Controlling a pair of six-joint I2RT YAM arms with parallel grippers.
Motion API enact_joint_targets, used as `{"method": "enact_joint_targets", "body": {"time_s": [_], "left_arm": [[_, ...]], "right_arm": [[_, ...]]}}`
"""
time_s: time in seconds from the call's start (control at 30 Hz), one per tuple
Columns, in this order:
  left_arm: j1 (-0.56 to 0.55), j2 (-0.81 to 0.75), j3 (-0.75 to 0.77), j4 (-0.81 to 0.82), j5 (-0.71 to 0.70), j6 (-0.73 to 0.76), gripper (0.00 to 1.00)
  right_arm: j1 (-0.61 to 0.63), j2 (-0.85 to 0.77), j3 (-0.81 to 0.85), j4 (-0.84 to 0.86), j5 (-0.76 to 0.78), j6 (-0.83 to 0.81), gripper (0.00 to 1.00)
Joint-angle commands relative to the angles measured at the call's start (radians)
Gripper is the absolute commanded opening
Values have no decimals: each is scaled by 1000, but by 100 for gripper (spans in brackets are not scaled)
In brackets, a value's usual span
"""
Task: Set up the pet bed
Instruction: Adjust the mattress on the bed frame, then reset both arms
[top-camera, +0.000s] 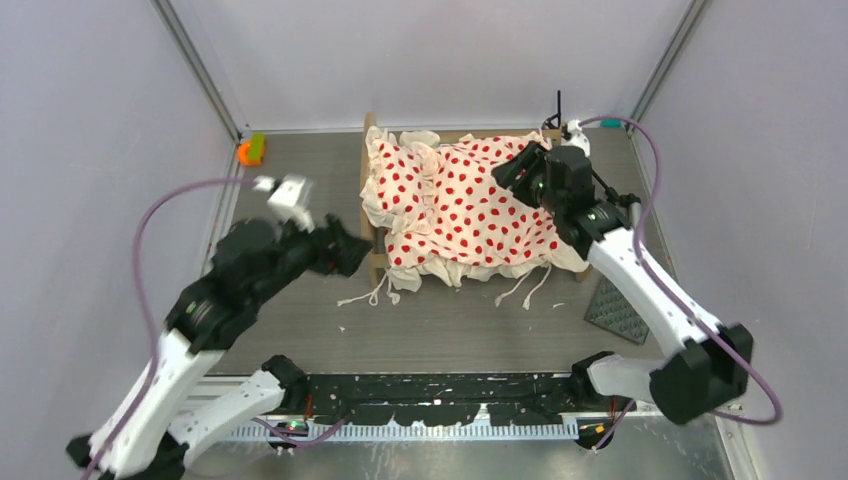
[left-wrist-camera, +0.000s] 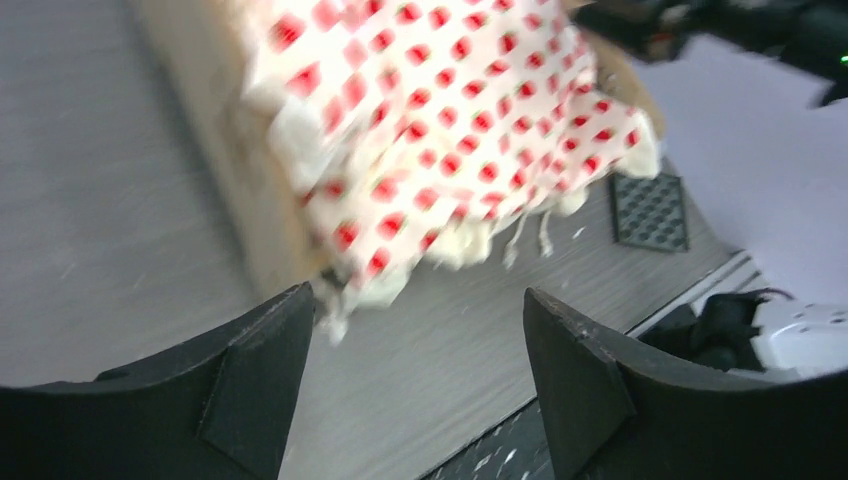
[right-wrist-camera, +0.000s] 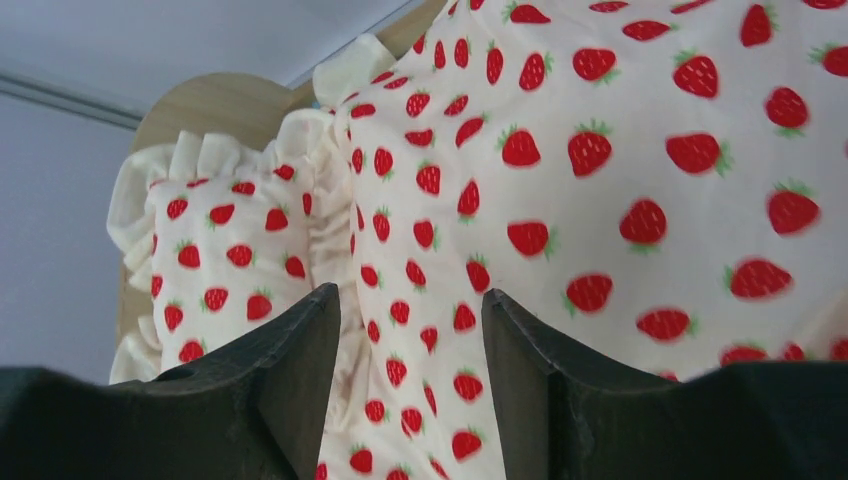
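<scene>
The pet bed (top-camera: 455, 215) sat far-centre on the worktop (top-camera: 450, 330). The right wrist view revealed strawberries on its bedding (right-wrist-camera: 600, 200), with the right claw (right-wrist-camera: 410, 300) released above. The left claw (left-wrist-camera: 420, 300) was released beside the bed's left edge.

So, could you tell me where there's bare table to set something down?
The widest bare strip of table lies between the front of the pet bed and the arm bases. A smaller patch sits between the orange object and the bed's left end. Crowded right side: right arm, studded mat, tripod.
</scene>
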Motion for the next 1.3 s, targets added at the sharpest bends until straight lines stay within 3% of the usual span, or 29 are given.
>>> {"method": "enact_joint_targets", "body": {"time_s": [0.0,0.13,0.4,0.77,0.87,1.0,1.17,1.27], "left_arm": [[-51,345,90,404,183,37,77],[-182,570,133,608,98,120,76],[-215,909,107,790,-12,147,69],[-216,933,-70,858,-47,152,63],[-216,873,-90,851,-45,151,63],[-223,746,-25,759,-55,181,72],[-224,588,133,455,-101,178,82],[-224,467,118,237,-196,99,86]], "right_arm": [[-81,178,82,376,-266,115,59],[-141,357,143,519,-359,170,58],[-222,539,132,626,-363,176,57],[-264,622,79,669,-345,147,57],[-265,550,99,647,-376,136,58],[-265,367,173,481,-358,49,59],[-264,60,194,75,-238,-84,63],[-264,-157,110,-147,-112,-99,64]]}}
